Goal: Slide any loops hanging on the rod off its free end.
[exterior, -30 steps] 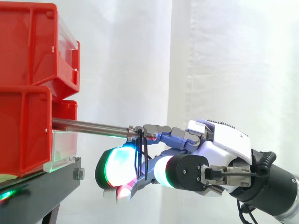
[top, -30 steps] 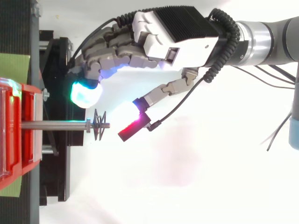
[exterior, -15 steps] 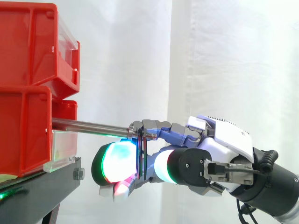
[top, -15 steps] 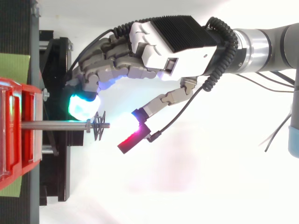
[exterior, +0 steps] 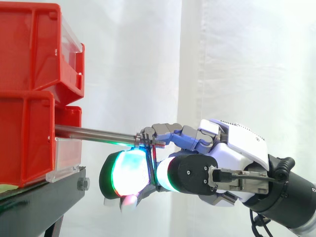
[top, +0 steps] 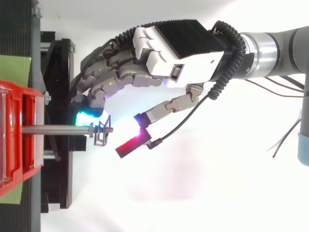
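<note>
Where the fingers sit: the fingers (exterior: 127, 173) curl round the far side of the bare steel rod (exterior: 94, 132). One pad glowing green and cyan lies just beside the thin black loops (top: 99, 136) on their bin side. They are half open, and nothing visibly sits in their grip.
Thumb: the red-glowing thumb (top: 126, 148) stands out past the rod's tip, apart from the loops.
Hand: the white-and-grey robot hand (top: 178, 38) reaches in from beyond the free end.
Loops: they hang bunched on the threaded tip, just outside a small metal nut (top: 91, 129) and very near the free end.
Rod: it juts level from the lower of two stacked red plastic bins (exterior: 24, 133) on a black stand (exterior: 44, 197).
Step, as judged: hooking behind the loops to draw them outward.
Risk, snagging: a pull from one side could tilt the loops so they catch in the threads.
Risk, slipping: the rounded pad could ride past the loops and leave some behind.
Risk, blocking: the thumb stands in their way off and may catch them.
</note>
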